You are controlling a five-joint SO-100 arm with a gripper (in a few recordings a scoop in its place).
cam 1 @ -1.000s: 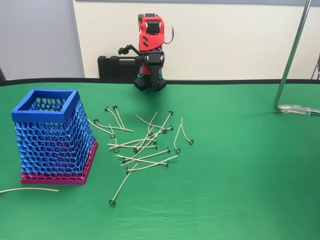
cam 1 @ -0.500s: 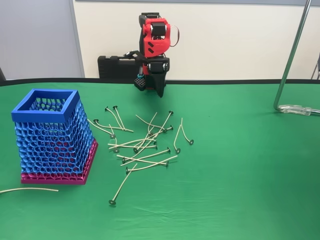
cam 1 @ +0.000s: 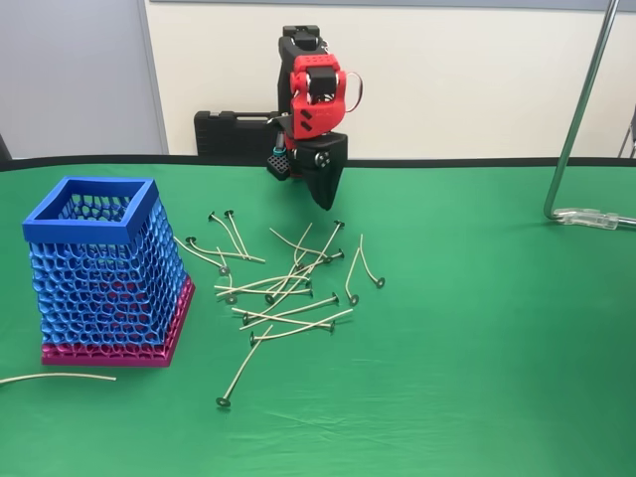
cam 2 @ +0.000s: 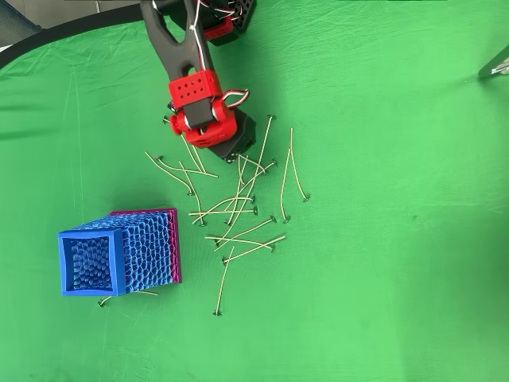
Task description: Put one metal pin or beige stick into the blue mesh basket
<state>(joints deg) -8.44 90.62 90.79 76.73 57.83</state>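
jaws [cam 1: 328, 199] above pile's far edge | beige sticks [cam 2: 238, 207] below, untouched

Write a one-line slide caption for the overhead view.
Red arm's claw hovers over scattered sticks on green table, blue basket waiting nearby.

Front and overhead (shared table [cam 1: 477, 378])

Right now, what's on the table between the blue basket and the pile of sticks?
Only bare green cloth lies between the blue basket and the pile of sticks, seen in the overhead view.
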